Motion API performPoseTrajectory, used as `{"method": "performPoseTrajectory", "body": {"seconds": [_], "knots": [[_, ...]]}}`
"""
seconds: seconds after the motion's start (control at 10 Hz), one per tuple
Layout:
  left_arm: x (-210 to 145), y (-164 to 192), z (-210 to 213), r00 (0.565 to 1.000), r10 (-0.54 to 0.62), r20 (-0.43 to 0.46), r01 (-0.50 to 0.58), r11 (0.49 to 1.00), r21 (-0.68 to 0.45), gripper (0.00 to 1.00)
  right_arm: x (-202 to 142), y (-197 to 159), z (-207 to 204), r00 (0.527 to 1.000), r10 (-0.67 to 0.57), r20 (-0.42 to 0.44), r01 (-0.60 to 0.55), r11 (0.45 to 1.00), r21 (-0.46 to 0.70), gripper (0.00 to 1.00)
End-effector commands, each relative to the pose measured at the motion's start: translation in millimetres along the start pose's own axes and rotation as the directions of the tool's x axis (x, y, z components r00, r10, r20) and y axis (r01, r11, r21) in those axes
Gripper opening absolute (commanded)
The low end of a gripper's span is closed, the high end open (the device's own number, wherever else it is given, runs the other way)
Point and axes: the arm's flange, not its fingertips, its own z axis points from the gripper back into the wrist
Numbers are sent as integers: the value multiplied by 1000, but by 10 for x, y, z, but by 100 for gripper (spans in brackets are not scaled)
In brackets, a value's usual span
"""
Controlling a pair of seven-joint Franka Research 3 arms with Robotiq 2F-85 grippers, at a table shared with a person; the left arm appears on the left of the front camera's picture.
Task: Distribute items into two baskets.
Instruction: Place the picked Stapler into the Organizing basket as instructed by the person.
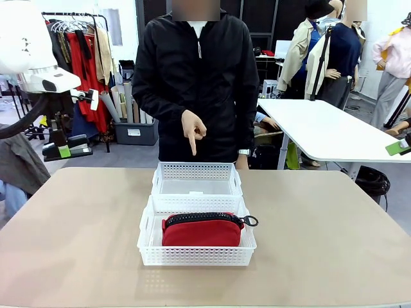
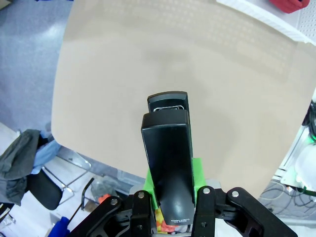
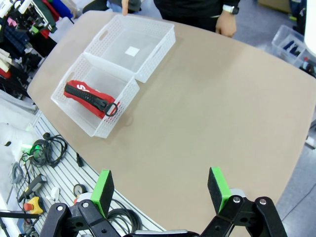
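Beige tabletop (image 1: 321, 244) is carrying two white perforated baskets set end to end at its middle, touching each other. The near basket (image 1: 196, 253) is holding the red pouch (image 1: 202, 231), which is lying lengthwise with its black zipper uppermost and its ring pull (image 1: 250, 221) hanging over the basket's right rim. The far basket (image 1: 197, 179) is showing just its bare floor. A person in a black jacket is standing at the far side, and the person's hand (image 1: 193, 130) is pointing one finger down towards the far basket.

Off the left edge, the left gripper (image 1: 66, 151) is hanging above floor level beside the tabletop, and its fingers are clamping the black stapler (image 1: 67, 149) flat between the green pads. The left wrist view is showing that grip close up: the stapler (image 2: 168, 163) is sticking out forward from the fingers (image 2: 197, 177), over the tabletop's corner, with a chair and clothes on the floor below.

The right wrist view is looking down from high up: the right gripper (image 3: 160, 190) is standing with its fingers spread wide and nothing between them, well apart from both baskets, with cables and tools lying on a slatted floor beneath.
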Motion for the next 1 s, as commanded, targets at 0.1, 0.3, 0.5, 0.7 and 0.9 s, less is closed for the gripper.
{"method": "performPoseTrajectory", "body": {"seconds": [0.1, 0.3, 0.5, 0.7, 0.9], "knots": [[0, 0, 0, 1000, 0, 0, 0, 1000, 0, 0, 7, 0, 9, 1000, -5, 3, 5, 1000, -2, 100], [70, 23, 14, 1000, -15, 27, 15, 1000, 0, 0, 7, 0, 9, 1000, -5, 3, 5, 1000, -2, 100], [81, -35, 37, 998, -28, 53, 28, 1000, 9, 0, 7, 0, 9, 1000, -5, 3, 5, 1000, -2, 100], [128, -54, 36, 997, -54, 57, 54, 999, 9, 0, 7, 0, 9, 1000, -5, 3, 5, 1000, -2, 100], [258, -21, 30, 991, -106, 77, 106, 994, 5, 0, 7, 0, 9, 1000, -5, 3, 5, 1000, -2, 100]]}}
